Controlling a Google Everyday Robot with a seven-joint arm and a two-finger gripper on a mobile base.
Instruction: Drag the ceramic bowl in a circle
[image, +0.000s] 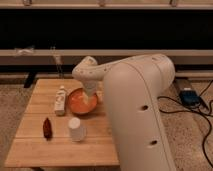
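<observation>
Ceramic bowl (78, 105) on wooden table (55, 149), gripper (91, 95) down at bowl's right inner side, its grip state impossible to tell, white cup (75, 129) just in front.

Dim room: a wooden bench (35, 145) on a speckled floor (192, 140).
Dark wall (100, 30) crossed by pale rails (125, 52); black cables (202, 111) at right; end effector (90, 98) low over the bench's middle.

Warm dim light, sheen on white arm (137, 100); end effector (91, 97) at ceramic bowl (79, 105).
</observation>
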